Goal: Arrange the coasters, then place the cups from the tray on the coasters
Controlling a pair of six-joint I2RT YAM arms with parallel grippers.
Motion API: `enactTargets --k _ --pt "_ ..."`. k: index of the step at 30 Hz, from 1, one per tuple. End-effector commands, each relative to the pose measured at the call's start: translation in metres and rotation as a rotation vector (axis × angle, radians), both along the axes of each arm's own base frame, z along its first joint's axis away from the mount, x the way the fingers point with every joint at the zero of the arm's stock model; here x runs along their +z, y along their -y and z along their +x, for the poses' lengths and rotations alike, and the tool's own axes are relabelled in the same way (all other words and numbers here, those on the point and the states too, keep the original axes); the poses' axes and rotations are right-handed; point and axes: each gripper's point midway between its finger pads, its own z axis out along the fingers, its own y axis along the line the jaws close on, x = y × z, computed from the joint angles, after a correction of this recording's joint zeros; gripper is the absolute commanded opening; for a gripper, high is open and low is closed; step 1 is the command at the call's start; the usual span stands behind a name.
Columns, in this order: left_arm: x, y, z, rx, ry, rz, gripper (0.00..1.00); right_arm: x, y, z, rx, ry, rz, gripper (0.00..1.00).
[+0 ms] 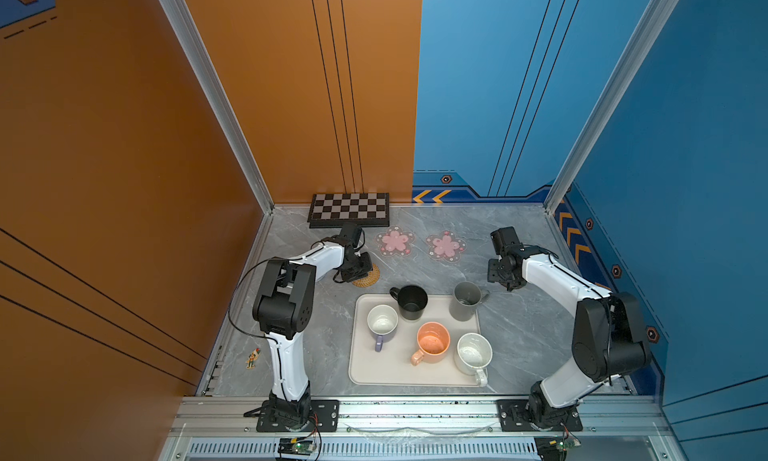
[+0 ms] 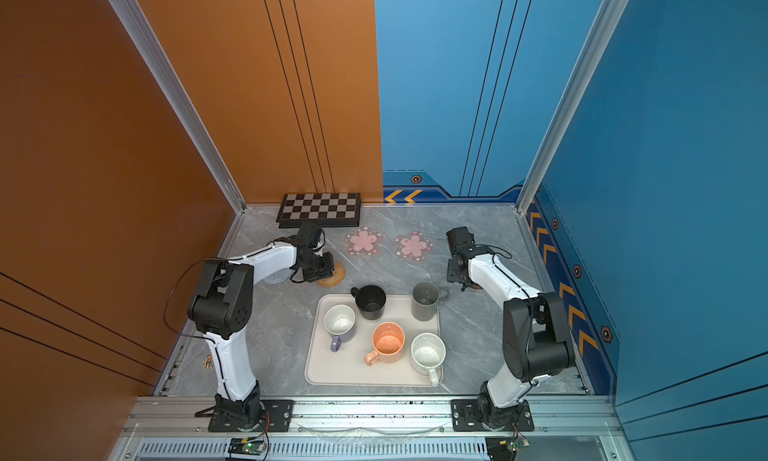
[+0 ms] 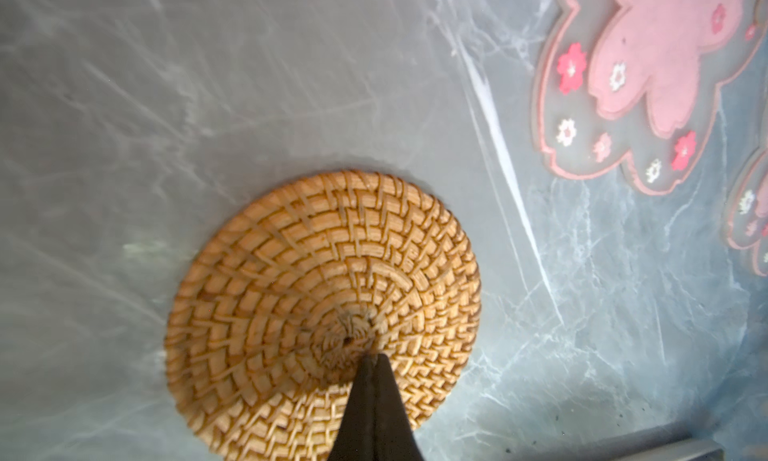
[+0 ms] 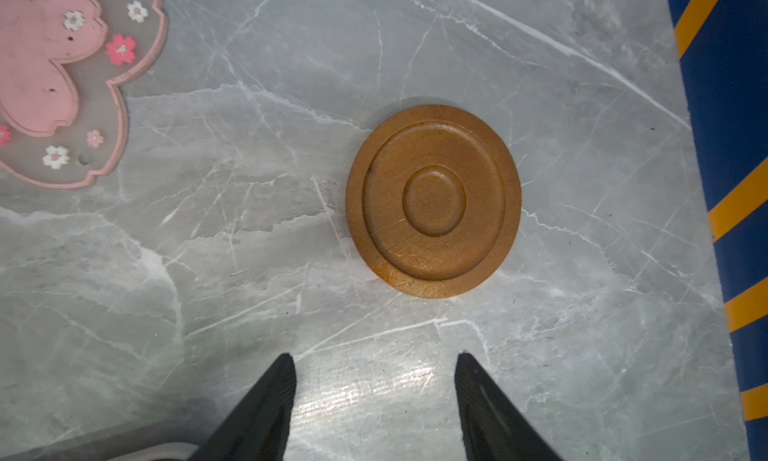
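My left gripper (image 3: 376, 357) is shut, its joined tips pressing on the tan rattan coaster (image 3: 324, 313) near its centre, just behind the tray's far left corner (image 1: 370, 277). A pale-blue woven coaster (image 2: 277, 277) peeks out beside that arm. Two pink flower coasters (image 1: 395, 241) (image 1: 446, 246) lie side by side at the back. My right gripper (image 4: 374, 357) hangs open over bare table, short of the brown wooden coaster (image 4: 433, 201). On the cream tray (image 1: 361, 371) stand the black cup (image 1: 409, 301), grey cup (image 1: 465, 301), lavender cup (image 1: 382, 322), orange cup (image 1: 433, 342) and white speckled cup (image 1: 473, 353).
A checkered board (image 1: 349, 209) lies against the back wall behind the left gripper. Orange and blue walls close in the table on three sides. A small sticker (image 1: 252, 358) sits near the left arm's base.
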Motion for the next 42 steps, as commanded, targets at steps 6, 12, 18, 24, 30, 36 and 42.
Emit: enactTargets --k 6,12,18,24,30,36,42 --pt "-0.007 -0.029 0.003 0.063 -0.034 0.080 0.00 0.006 -0.013 0.007 0.027 0.006 0.012 0.64" --pt "-0.005 -0.037 0.007 0.100 -0.023 0.104 0.01 0.008 -0.018 0.011 0.040 0.010 0.013 0.64" --pt "0.012 -0.023 0.017 0.075 0.014 0.029 0.01 0.008 -0.027 0.021 0.063 0.012 0.017 0.64" --pt "0.054 -0.011 0.027 0.053 0.105 -0.028 0.01 0.010 -0.041 0.034 0.092 0.020 0.020 0.64" --pt "0.079 -0.006 0.022 0.032 0.155 -0.050 0.02 0.010 -0.059 0.053 0.132 0.026 0.024 0.64" --pt "0.078 -0.006 0.014 0.028 0.147 -0.047 0.02 0.009 -0.088 0.074 0.186 0.043 0.034 0.64" --pt "0.073 -0.003 0.009 0.013 0.133 -0.052 0.02 0.007 -0.124 0.100 0.259 0.058 0.060 0.68"
